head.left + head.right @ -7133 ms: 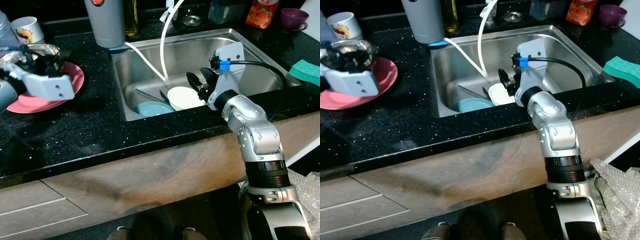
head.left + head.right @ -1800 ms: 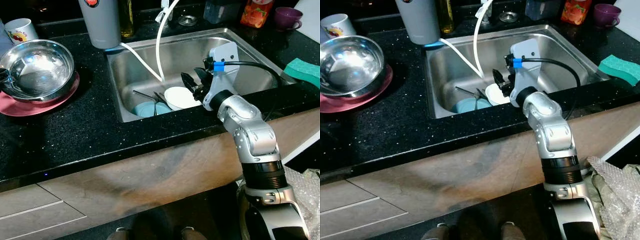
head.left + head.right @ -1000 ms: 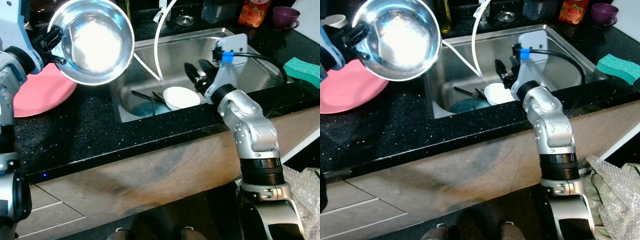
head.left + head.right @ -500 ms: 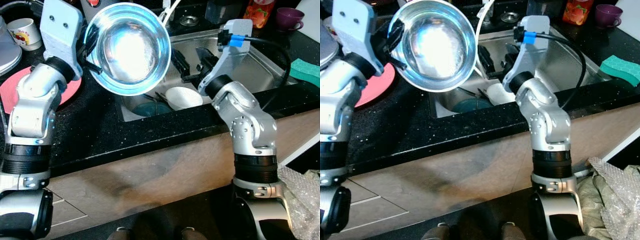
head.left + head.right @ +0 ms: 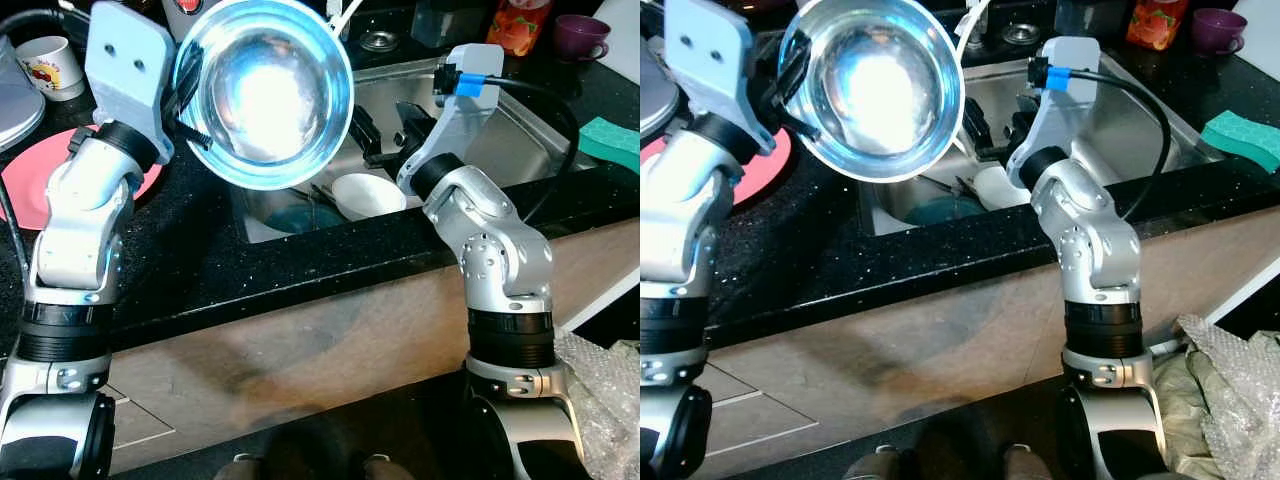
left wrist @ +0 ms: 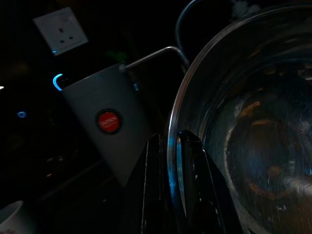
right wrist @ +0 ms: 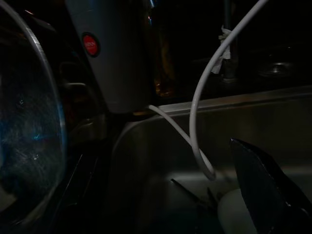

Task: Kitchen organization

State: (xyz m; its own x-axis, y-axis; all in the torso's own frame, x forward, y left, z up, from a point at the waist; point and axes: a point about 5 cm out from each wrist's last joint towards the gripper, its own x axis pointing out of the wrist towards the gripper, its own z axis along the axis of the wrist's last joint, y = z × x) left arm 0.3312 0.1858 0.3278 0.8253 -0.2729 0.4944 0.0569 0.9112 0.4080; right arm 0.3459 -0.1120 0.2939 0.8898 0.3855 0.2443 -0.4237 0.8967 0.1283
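Observation:
A shiny steel bowl (image 5: 265,95) hangs in the air over the left rim of the sink (image 5: 530,110), tipped so its inside faces me. My left gripper (image 5: 190,115) is shut on the bowl's rim, its fingers (image 6: 187,170) pinching the edge of the steel bowl (image 6: 253,136). My right gripper (image 5: 385,135) hovers open over the sink, just right of the steel bowl and above a white bowl (image 5: 368,195). A blue dish (image 5: 290,215) and cutlery lie in the basin beside the white bowl.
A pink plate (image 5: 25,185) and a printed mug (image 5: 50,62) sit on the black counter at the left. A grey canister (image 7: 112,53) stands behind the sink; a white hose (image 7: 200,107) loops into the basin. Green sponge (image 5: 610,140), purple cup (image 5: 585,35) and orange carton (image 5: 517,25) are at the right.
My left gripper lifted the steel bowl off the pink plate and carried it right toward the sink, tipping it up. My right gripper rose a little above the white bowl.

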